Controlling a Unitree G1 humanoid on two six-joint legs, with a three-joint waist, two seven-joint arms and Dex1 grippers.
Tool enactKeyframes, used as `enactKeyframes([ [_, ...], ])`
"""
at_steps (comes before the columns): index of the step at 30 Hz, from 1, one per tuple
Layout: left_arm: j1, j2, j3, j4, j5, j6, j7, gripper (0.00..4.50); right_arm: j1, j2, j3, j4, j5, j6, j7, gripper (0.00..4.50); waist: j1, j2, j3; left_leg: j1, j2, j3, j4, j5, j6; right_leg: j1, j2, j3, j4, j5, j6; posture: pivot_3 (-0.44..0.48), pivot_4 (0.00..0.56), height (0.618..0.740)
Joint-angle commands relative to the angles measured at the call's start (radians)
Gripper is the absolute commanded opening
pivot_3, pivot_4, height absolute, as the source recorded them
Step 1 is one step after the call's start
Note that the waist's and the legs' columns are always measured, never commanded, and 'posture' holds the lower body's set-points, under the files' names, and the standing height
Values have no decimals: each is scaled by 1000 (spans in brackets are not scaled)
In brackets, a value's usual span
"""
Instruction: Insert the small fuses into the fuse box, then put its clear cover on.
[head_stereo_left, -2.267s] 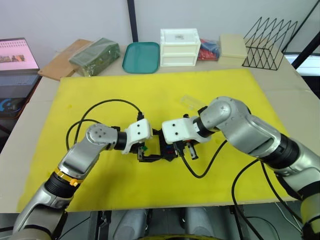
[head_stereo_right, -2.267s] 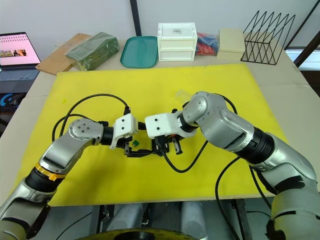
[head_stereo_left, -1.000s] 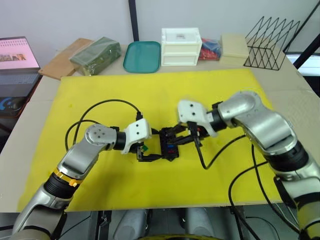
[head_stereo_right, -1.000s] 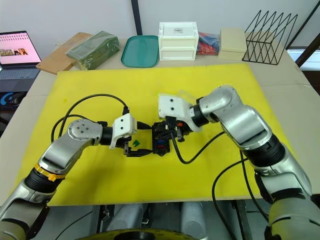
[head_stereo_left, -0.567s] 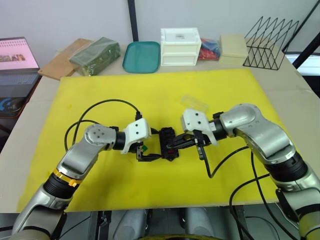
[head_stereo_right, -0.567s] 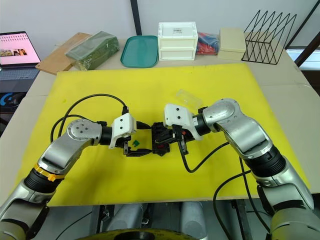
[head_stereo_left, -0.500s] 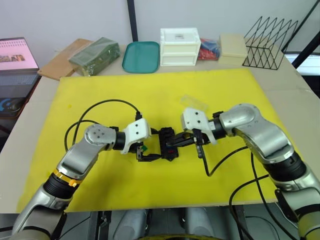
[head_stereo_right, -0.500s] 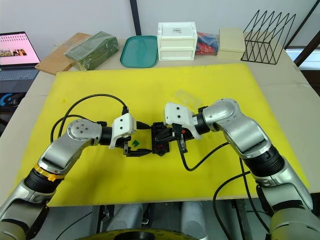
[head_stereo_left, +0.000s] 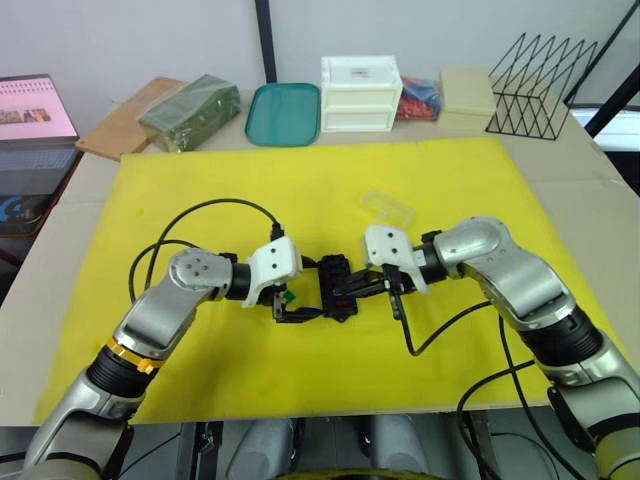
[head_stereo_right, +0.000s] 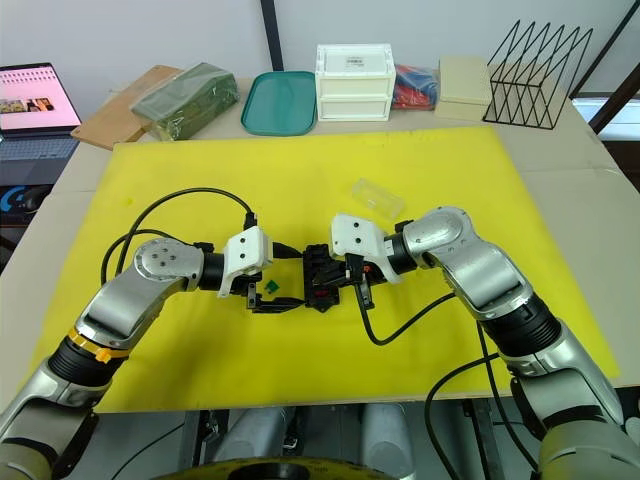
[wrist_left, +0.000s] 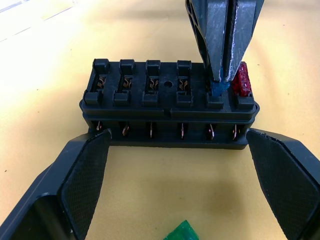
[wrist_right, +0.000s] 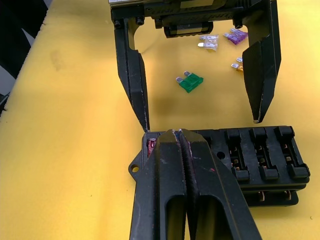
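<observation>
Red plastic shows in the end slot of the fuse box (wrist_left: 170, 102), so one fuse (wrist_left: 241, 80) looks seated; beside it a teal fuse (wrist_left: 218, 89) sits at the mouth of the next slot, pinched between the right hand's (wrist_left: 223, 75) clenched fingers, which reach to it at a steep slant. By my reading the task is at its second fuse, not yet clearly home. The four remaining slot pairs stand empty.

Still to go: a green fuse (wrist_right: 190, 81) lying on the yellow mat (head_stereo_left: 300, 190) just in front of the box, and purple (wrist_right: 236, 35), grey (wrist_right: 209, 43) and amber (wrist_right: 237, 65) ones a little farther off, near the left hand's base. After them comes the cover (head_stereo_right: 377, 198), which lies on the mat beyond the right arm, well apart from the box.

Pose: both forearms lie low over the mat and meet at the box in the middle. The left hand (wrist_right: 197, 120) is spread wide, its two fingers standing at either end of the box's near side; whether they touch it I cannot tell. The right hand comes in from the opposite side.
</observation>
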Motion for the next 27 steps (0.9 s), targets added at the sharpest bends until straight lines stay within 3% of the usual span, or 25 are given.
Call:
enactKeyframes([
  [1, -9, 8, 34, -10, -15, -12, -9, 4500, -2, -2, -6, 3, -5, -12, 4, 46, 0, 0, 0, 0, 0, 0, 0, 0, 0, 0, 0, 0, 0, 0, 0, 0, 150, 740],
  [16, -16, 1, 42, -11, -14, -2, -17, 4500, 6, -2, 105, 120, -154, -112, -19, 46, 0, -1, -1, 3, 0, 0, 0, 0, 0, 3, 0, 0, 0, 0, 0, 0, 150, 740],
  [27, -8, 7, 53, -36, -25, 16, -15, 4500, -10, -4, 71, 115, -121, -109, 4, 46, 1, -1, -1, 4, 0, 0, 0, 0, 0, 4, 0, 0, 0, 0, 0, 0, 150, 740],
])
